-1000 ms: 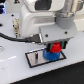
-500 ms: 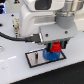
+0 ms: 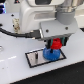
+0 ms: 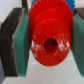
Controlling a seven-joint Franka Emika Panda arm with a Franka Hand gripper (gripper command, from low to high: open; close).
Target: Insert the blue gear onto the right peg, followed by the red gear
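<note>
The blue gear (image 3: 50, 53) lies flat on the right part of the black-framed grey plate (image 3: 34, 59). The right peg sticks up through its centre. Just above the blue gear hangs the red gear (image 3: 56, 44), held by my gripper (image 3: 56, 43), which is shut on it. In the wrist view the red gear (image 4: 49, 35) fills the middle with its dark centre hole facing the camera. The green pads (image 4: 22, 42) press on its smooth hub from both sides, and my gripper (image 4: 49, 40) is closed around it.
The plate sits on a white table (image 3: 15, 72). A thin dark pin (image 3: 38, 56) stands on the plate's other half, towards the exterior view's left. A black cable (image 3: 10, 31) runs along the arm on that same side.
</note>
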